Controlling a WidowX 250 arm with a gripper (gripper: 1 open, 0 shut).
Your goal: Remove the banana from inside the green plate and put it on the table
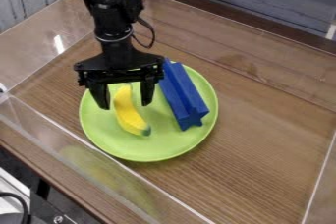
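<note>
The yellow banana (pixel 130 113) with its dark green tip lies inside the lime-green plate (pixel 118 140), left of a long blue block (pixel 186 95). My black gripper (pixel 124 94) points straight down over the banana's upper end. Its jaws are open, one finger on each side of the fruit, close above it. I cannot tell whether the fingers touch the banana. The brown wood-grain table (pixel 269 110) surrounds the plate.
Clear acrylic walls (pixel 53 120) run along the table's edges, close to the plate's left and front. The blue block lies in the plate just right of my gripper. Bare wood stretches to the right of the plate.
</note>
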